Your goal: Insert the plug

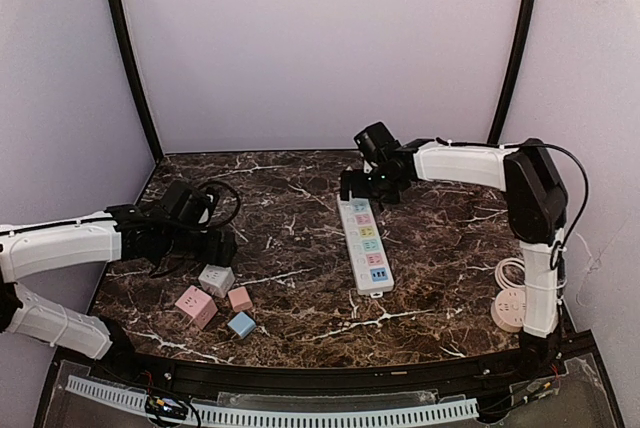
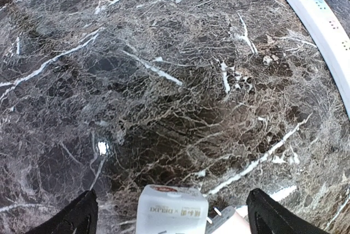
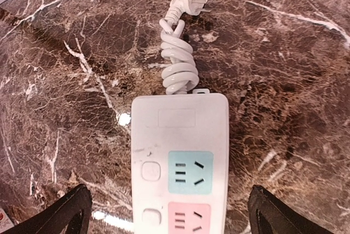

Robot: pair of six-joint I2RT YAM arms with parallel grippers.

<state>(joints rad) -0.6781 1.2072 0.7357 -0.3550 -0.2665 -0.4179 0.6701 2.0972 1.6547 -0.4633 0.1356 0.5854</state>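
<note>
A white power strip (image 1: 365, 245) with coloured sockets lies mid-table; it also shows in the right wrist view (image 3: 180, 135) and in the left wrist view (image 2: 322, 21). My right gripper (image 1: 360, 186) (image 3: 172, 212) is open and hovers over the strip's far end, one finger on each side of it. Its blue socket (image 3: 190, 171) and pink socket (image 3: 188, 217) lie between the fingers. My left gripper (image 1: 212, 248) (image 2: 175, 215) is open, just above a grey-white cube plug (image 1: 216, 279) (image 2: 172, 209) that sits between its fingers.
A pink cube (image 1: 195, 306), a smaller pink cube (image 1: 239, 298) and a blue cube (image 1: 241, 324) lie near the grey one. The strip's coiled cord (image 3: 178, 59) ends in a loose plug (image 3: 188, 0). A round white socket (image 1: 511, 308) sits by the right arm's base.
</note>
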